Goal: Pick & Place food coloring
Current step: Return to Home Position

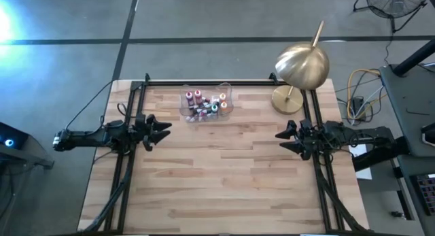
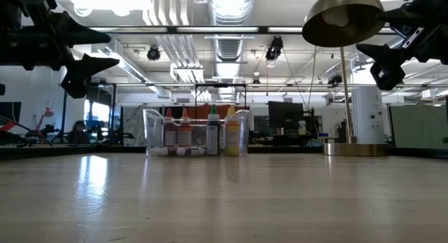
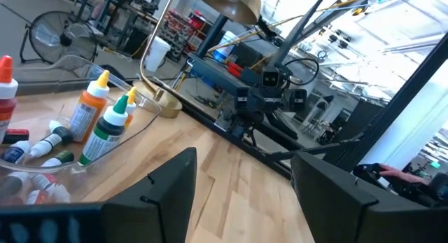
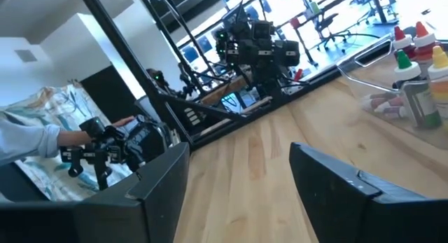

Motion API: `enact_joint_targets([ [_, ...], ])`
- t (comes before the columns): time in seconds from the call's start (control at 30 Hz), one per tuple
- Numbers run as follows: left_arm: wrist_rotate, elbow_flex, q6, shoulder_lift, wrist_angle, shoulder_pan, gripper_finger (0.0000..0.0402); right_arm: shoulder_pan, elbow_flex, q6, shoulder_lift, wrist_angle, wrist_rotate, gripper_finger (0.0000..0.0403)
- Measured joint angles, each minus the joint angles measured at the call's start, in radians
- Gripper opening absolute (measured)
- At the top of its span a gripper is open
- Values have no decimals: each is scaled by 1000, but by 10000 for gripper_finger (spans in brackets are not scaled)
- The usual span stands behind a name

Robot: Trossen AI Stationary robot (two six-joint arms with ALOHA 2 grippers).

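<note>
Your food coloring (image 1: 206, 105) sits in the clear tray (image 1: 229, 92) at the upper middle of the tabletop (image 1: 224, 181), up and right of the wide, empty jaws of the left arm (image 1: 102, 136), which is nearer than the right arm (image 1: 340, 135), its jaws equally spread and empty.

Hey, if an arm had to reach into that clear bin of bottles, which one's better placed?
Left, probably. The left gripper, open, sits nearer the clear bin than the right gripper, and the gold lamp base stands close to the right arm's path.
</note>
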Motion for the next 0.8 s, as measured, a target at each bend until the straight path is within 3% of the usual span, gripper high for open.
enact_joint_targets([
  [0.63,0,2,0,26,-3,0,206,0,0,0,0,0,-1,241],
  [0.8,4,3,104,27,-26,0,206,2,0,0,0,0,-1,241],
])
